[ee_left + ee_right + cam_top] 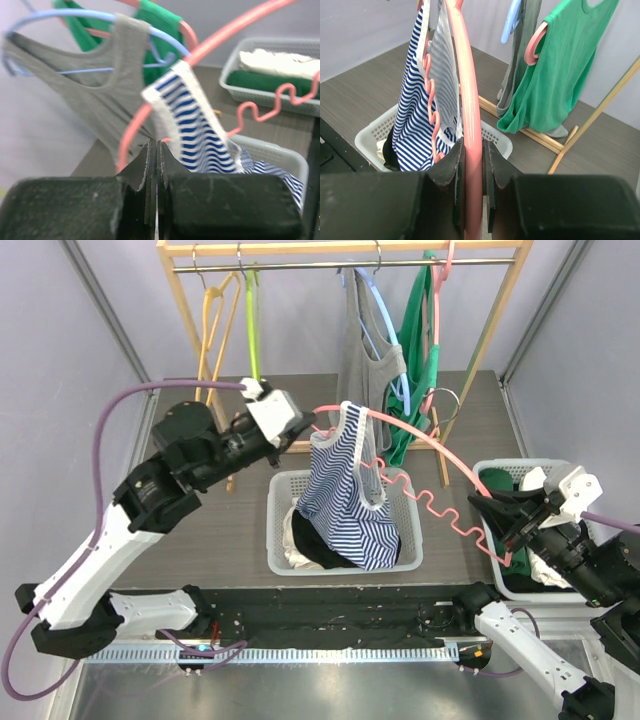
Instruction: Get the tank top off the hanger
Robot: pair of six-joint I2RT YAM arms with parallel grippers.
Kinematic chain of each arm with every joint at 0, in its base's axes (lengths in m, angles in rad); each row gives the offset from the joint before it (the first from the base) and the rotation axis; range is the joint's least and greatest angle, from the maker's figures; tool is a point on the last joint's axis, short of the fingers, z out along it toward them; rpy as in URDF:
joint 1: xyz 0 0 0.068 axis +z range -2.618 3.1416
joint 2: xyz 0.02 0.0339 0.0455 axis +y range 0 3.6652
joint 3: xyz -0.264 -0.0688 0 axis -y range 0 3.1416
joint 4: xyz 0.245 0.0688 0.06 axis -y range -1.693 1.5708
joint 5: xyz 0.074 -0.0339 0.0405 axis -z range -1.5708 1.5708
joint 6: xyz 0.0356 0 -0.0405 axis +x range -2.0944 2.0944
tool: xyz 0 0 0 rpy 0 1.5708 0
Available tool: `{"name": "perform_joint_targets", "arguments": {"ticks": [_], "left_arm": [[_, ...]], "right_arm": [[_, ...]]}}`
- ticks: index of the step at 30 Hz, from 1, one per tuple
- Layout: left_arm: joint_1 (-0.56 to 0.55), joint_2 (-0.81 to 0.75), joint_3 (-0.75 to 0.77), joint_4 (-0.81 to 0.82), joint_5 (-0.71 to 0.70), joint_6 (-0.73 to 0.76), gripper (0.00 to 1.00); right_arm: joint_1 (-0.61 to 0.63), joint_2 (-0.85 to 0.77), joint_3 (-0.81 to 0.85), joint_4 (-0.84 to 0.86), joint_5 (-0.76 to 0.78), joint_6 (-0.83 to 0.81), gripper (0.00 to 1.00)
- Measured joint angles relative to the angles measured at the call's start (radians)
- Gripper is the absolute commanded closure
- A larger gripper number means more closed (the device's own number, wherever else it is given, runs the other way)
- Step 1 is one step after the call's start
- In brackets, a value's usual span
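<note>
The left gripper [153, 150] has its 2 fingers pressed flat together with no gap between them. The wrist view does not show any cloth or plastic caught there. Its tips sit just beside the left end of the pink hanger [430, 445], raised above the far left corner of the white basket [277, 530] that stands in the middle of the tabletop [230, 530]. The hanger's arc runs off to the right from the tips, and the white-edged strap of the striped tank top [345, 490] lies just right of them.

The right gripper [471, 150] pinches the other end of the same hanger, with the pink bar clamped between its fingers. It is off to the right of the basket and above its rim. The hanger spans from 1 gripper to the other, and its wavy lower bar runs over the basket's right side.

The tank top hangs on the hanger's left half, above the basket, with 1 strap over the arc near the left gripper. Its body drops into the basket, where the hem lies on dark and pale clothes.

Beyond the basket stands a wooden rack [340, 247] carrying a grey top [362, 355] on a blue hanger [65, 12], with a green top [560, 65] beside it. Right of the basket, another basket [497, 468] holds green and white clothes.
</note>
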Motion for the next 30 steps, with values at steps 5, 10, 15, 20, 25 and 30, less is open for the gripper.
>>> {"name": "perform_joint_targets", "arguments": {"ticks": [5,10,15,20,25,30], "left_arm": [[0.037,-0.046,0.034,0.016,0.0,-0.008,0.33],[0.037,-0.058,-0.005,0.021,0.062,-0.075,0.32],[0.032,-0.023,-0.064,0.014,0.114,-0.135,0.38],[0.009,0.005,-0.106,0.011,0.132,-0.155,0.37],[0.002,0.013,-0.12,0.011,0.117,-0.153,0.39],[-0.023,0.027,-0.12,0.014,0.119,-0.148,0.53]], "right_arm": [[0.0,-0.003,0.015,-0.031,0.0,0.011,0.99],[0.0,-0.003,0.039,-0.042,-0.004,0.022,0.99],[0.0,-0.001,0.06,-0.039,-0.014,0.028,0.99],[0.0,0.005,0.063,-0.039,-0.026,0.03,0.99],[-0.006,0.01,0.063,-0.039,-0.029,0.03,0.99],[-0.006,0.017,0.063,-0.032,-0.039,0.033,0.99]]}}
